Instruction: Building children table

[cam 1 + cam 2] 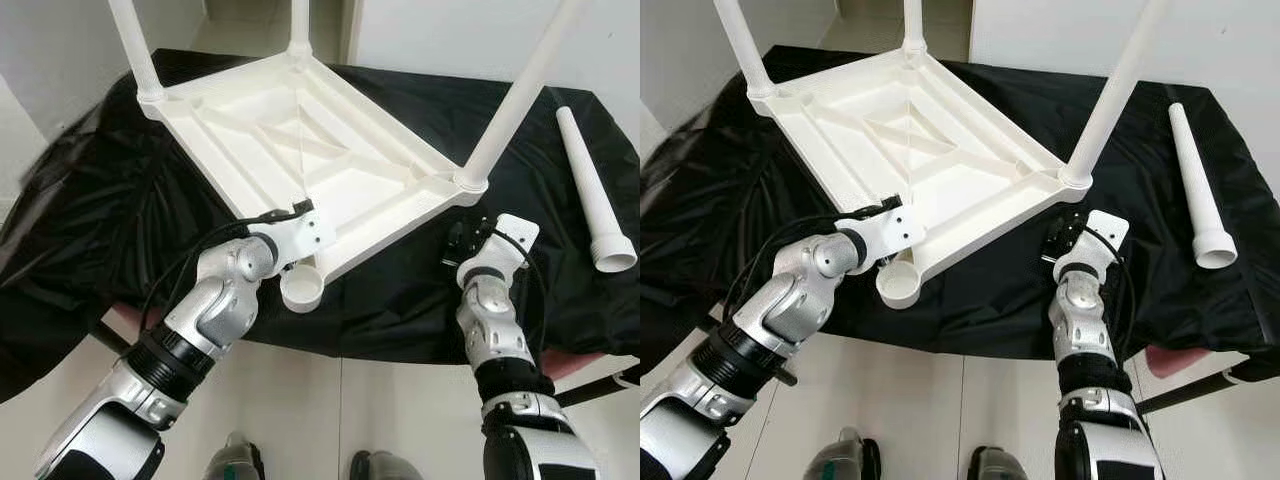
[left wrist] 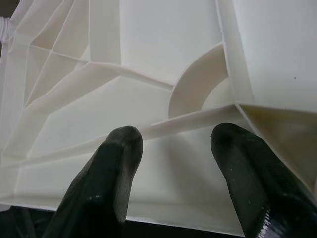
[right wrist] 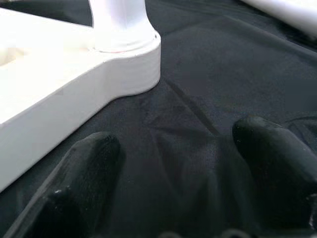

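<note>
Fingers, left: the left gripper [image 2: 171, 173] has its two black fingers [image 2: 106, 181] spread wide against the ribbed underside of the white children's table [image 1: 300, 140], near its closest corner; nothing is clamped between them.
Fingers, right: the right gripper [image 3: 178, 173] hangs with its fingers parted above the black cloth [image 1: 400, 290], just beside the table's right corner and gripping nothing.
Empty socket: the round leg socket [image 1: 301, 290] at the closest corner has no leg in it and sits inside the near edge of the cloth-covered tabletop.
Table position: upside down, turned diamond-wise across the middle of the tabletop, with three fitted legs [image 1: 515, 95] standing up from its left, far and right corners.
Loose leg: the fourth leg [image 1: 595, 190] lies flat by the right edge of the tabletop, well apart from both grippers.
Risk, tipping: a downward push at the closest corner is unlikely to lever the table off the near edge.
Risk, sliding: the loose cloth may bunch or slip under a sideways shove.
Risk, reach: fetching the leg may knock the tall right leg.
</note>
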{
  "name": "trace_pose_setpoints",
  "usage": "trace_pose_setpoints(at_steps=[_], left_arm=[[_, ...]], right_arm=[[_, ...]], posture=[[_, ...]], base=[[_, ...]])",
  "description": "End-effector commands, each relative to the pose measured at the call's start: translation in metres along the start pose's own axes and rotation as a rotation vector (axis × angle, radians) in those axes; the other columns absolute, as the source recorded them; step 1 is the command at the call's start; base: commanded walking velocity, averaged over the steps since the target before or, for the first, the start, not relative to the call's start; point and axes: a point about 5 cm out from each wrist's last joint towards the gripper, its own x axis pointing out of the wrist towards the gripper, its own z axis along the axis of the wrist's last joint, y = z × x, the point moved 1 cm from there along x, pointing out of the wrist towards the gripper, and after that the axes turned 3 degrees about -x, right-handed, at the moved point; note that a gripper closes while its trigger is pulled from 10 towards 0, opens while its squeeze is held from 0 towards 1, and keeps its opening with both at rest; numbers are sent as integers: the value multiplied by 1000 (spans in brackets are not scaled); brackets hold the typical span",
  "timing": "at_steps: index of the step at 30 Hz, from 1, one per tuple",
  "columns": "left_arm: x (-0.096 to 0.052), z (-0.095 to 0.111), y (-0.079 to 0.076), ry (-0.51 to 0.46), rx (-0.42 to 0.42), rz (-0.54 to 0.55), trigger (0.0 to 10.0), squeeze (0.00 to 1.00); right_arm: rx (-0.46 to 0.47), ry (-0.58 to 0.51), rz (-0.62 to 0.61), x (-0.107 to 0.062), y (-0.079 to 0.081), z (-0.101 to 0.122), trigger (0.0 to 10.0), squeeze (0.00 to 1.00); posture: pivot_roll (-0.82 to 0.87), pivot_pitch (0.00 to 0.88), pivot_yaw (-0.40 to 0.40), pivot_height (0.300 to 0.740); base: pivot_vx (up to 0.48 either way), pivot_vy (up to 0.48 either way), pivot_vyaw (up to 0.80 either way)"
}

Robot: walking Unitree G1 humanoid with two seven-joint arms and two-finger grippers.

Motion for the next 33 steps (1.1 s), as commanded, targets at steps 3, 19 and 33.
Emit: trace_pose_setpoints(at_steps=[3,19,33], left_arm=[[1,17,-15,-46,24,-112,10000,0],[0,42,-25,-114,35,-139,10000,0],[-5,56,-31,-145,41,-161,10000,0]], right_arm=[[46,7,-9,6,1,3,10000,0],[69,58,-62,24,10,14,10000,0],[107,100,-74,33,8,16,10000,0]], posture=[[37,88,1,740],[83,99,-4,740],[103,130,7,740]], base=[[0,0,0],[0,0,0],[0,0,0]])
